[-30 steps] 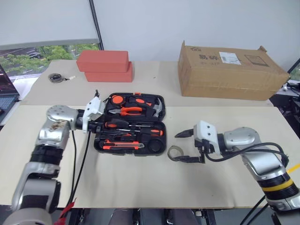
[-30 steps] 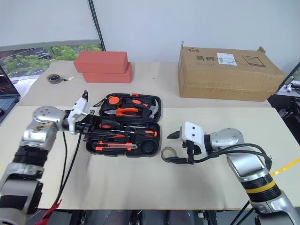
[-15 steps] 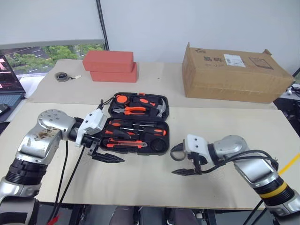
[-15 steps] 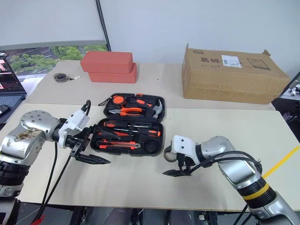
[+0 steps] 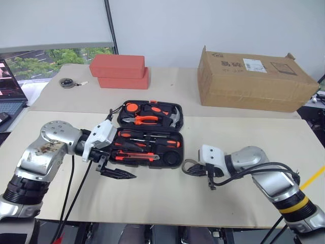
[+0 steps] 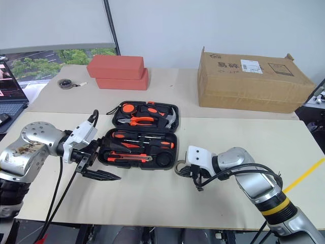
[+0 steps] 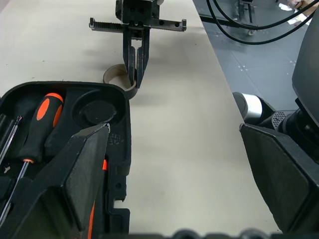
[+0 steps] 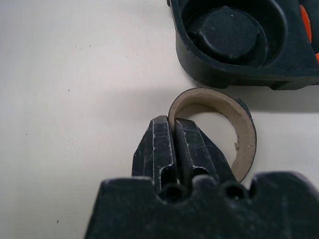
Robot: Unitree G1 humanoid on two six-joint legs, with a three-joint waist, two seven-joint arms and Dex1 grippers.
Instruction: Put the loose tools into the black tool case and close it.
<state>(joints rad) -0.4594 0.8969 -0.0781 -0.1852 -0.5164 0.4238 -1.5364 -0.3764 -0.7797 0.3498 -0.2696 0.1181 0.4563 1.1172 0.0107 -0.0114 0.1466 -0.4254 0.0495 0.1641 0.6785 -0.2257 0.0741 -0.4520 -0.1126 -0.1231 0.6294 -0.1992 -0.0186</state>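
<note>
1. The black tool case lies open at the middle of the desk. The lid half, at twelve o'clock, holds the hammer and pliers; the near tray holds the screwdrivers and utility knife in their moulded slots.
2. The tape ring is one loose tool I can make out. It sits on the desk just beside the case's near right corner, at about four o'clock from the case's middle, next to the empty round well.
3. The right gripper has its fingers pressed together on the ring's wall, one finger inside the loop and one outside, as the right wrist view shows.
4. The left gripper hangs over the desk at eight o'clock from the case, fingers spread wide and holding nothing.
5. Handling, as I judge it: the ring looks like a nearly spent cardboard core, so very light and thin-walled. It should lift with no effort, but a hard squeeze could crease it, and a grip on one wall may let it swing or tilt.
6. A wall pinch is the sensible hold, since the ring lies flat. The round well is the likely home; lowering it level should keep the rim from catching.
7. The case itself looks stiff and light; its lid would best be taken at the far edge to fold it shut.
</note>
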